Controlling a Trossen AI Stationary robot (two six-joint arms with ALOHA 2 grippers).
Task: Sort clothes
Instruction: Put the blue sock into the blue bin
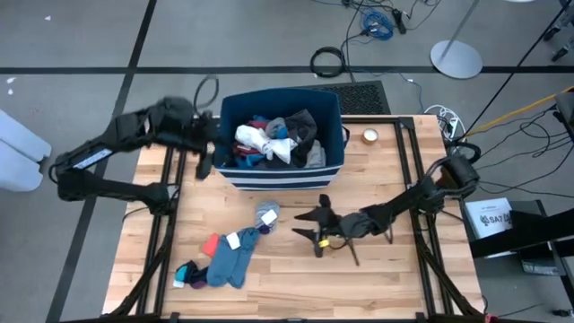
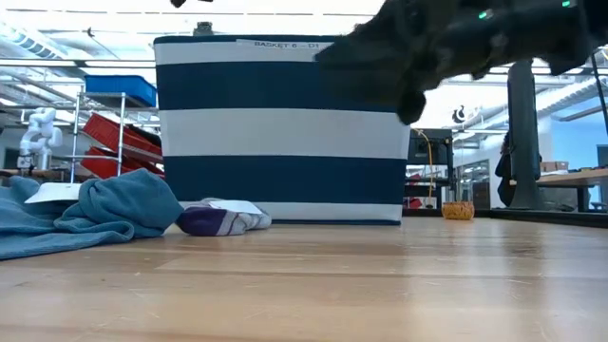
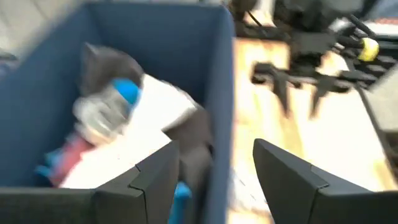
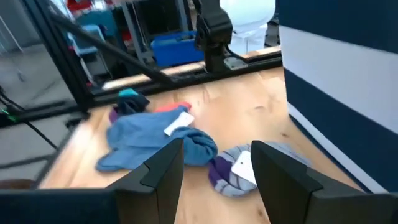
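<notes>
Navy striped bin point(image 1: 281, 170) sits at the table's far side, stuffed with white, grey and blue clothes point(image 1: 273, 139). High view shows the whole layout; low view gets the bin wall point(image 2: 285, 128), a teal garment point(image 2: 90, 214) and a purple-toed sock point(image 2: 220, 219) at table level. Left gripper point(image 1: 204, 148) hangs at the bin's left wall, fingers spread and empty; its wrist view looks down into the pile point(image 3: 134, 118). Right gripper point(image 1: 316, 231) hovers low over the wood, fingers apart, empty. Grey-purple sock point(image 4: 239, 171) lies just ahead of it, teal piece point(image 4: 152, 143) beyond; red sock point(image 1: 211, 243) further left.
</notes>
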